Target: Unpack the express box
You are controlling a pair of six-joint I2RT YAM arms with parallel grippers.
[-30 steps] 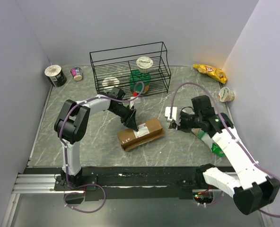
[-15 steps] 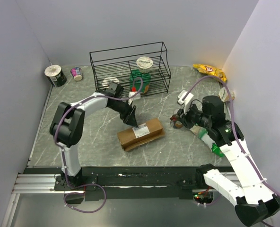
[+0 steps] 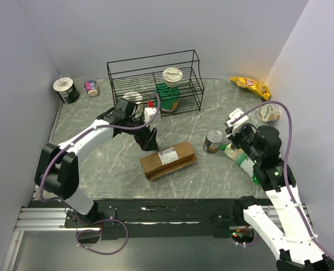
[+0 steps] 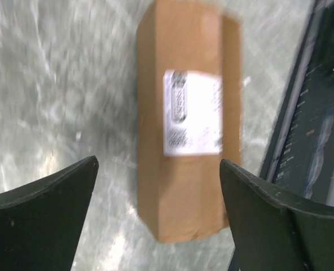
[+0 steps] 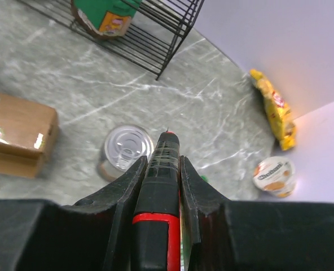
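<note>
At the back of the grey marbled counter [image 3: 99,164], a black wire rack [image 3: 155,82] with a white-lidded green jar [image 3: 168,99] inside. Off its left end, near the wall, a dark tub [image 3: 65,90] and a small pink cup [image 3: 91,87]. On the right, an upright tin can [image 3: 213,140], a yogurt cup [image 3: 269,113] by the wall, a yellow snack bag [image 3: 250,85] in the far corner. Near the can, a black tool [image 5: 161,169] with a red band.

express box [image 3: 168,160] before wire rack [image 3: 154,81], can [image 3: 213,140] right

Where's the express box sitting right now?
In the top external view the express box lies label-up near the middle of the table, just nearer the arm bases than the open left gripper, with the tin can to its right.
</note>
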